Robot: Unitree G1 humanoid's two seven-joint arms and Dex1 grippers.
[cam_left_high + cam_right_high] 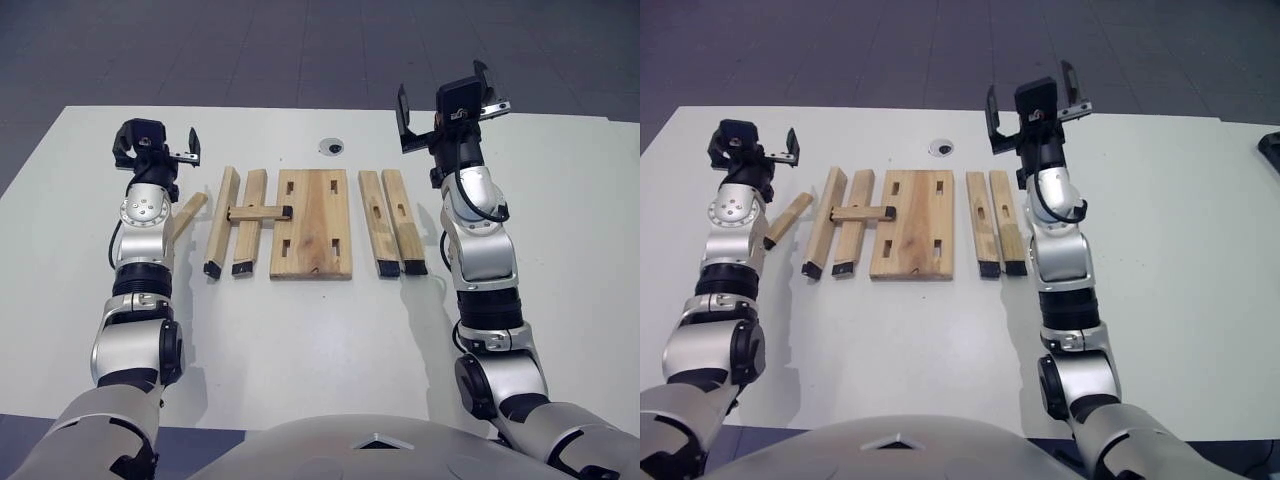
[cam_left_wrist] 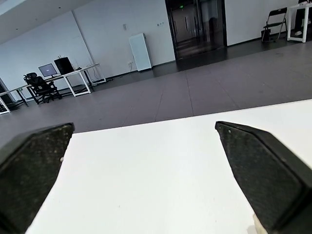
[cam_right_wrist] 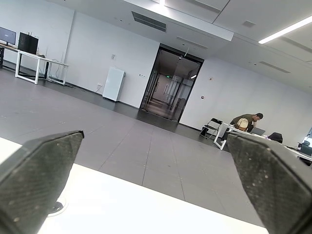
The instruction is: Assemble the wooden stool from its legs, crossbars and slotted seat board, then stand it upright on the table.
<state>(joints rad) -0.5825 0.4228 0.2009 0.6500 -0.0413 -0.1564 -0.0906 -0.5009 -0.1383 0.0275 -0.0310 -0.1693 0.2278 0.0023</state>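
As both arms are held over the white table, each tool is recorded as empty. The left gripper is seen low over the table's left part, its fingers spread wide with only bare tabletop between them. Just beside the left wrist, a short crossbar is laid at a slant and is partly hidden by the arm. The right gripper is held higher, near the table's far edge, and its fingers are likewise set wide apart with nothing gripped.

Between the arms, the stool parts are found lying flat and unassembled. The slotted seat board is placed at the middle, slots facing up. On its left, the left pair of legs is laid side by side, dark ends toward the robot. A second crossbar is laid across them, its dark end at the board's left edge. On the board's right, the right pair of legs is laid close together, near the right forearm. A round cable opening is noted just beyond the board.
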